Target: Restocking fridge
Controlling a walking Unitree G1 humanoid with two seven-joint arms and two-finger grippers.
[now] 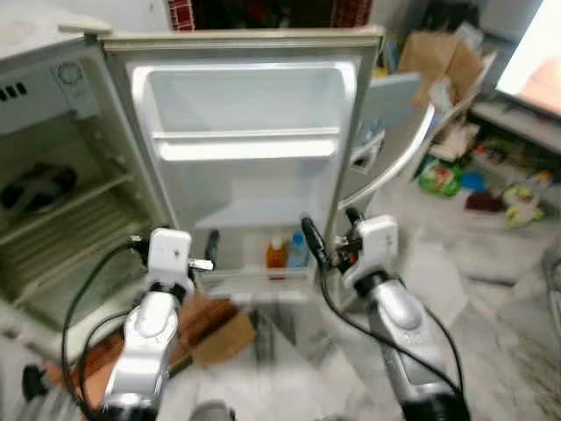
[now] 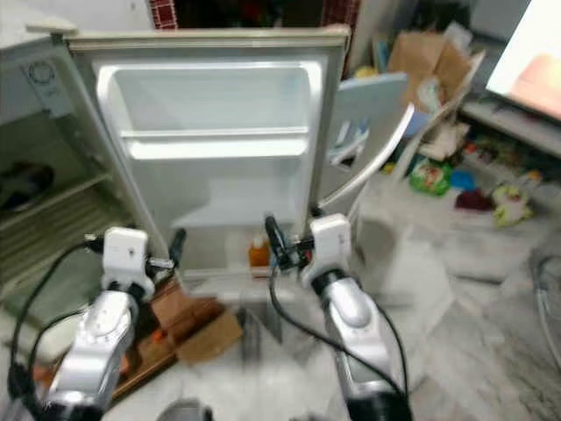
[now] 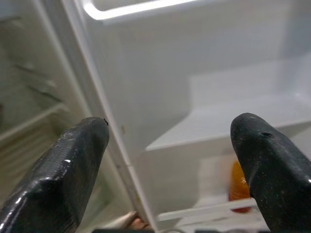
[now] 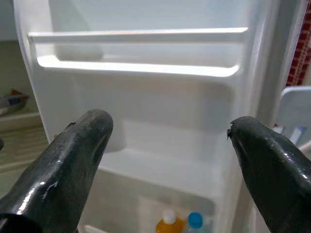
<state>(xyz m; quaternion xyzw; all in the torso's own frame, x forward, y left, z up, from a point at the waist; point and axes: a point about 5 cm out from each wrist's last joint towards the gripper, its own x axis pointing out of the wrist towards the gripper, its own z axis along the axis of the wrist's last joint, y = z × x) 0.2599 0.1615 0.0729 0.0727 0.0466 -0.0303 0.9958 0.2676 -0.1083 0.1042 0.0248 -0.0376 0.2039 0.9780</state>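
- Orange bottle [image 1: 277, 254], blue-capped bottle [image 1: 298, 251]: bottom shelf of fridge door [image 1: 245, 114], beyond and between the claws.
- Left claw [image 1: 208, 254]: wide, empty.
- Right claw [image 1: 329, 237]: wide, empty.

Two silver arms reach forward side by side, bent at the elbow, wrists level. The left gripper [image 1: 212, 250] and right gripper [image 1: 329, 235] point ahead, each with black jaws spread wide apart and holding nothing.

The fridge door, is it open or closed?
Open. The fridge door is swung wide, showing its inside shelves, with an orange bottle and a blue-capped bottle standing in the bottom shelf.
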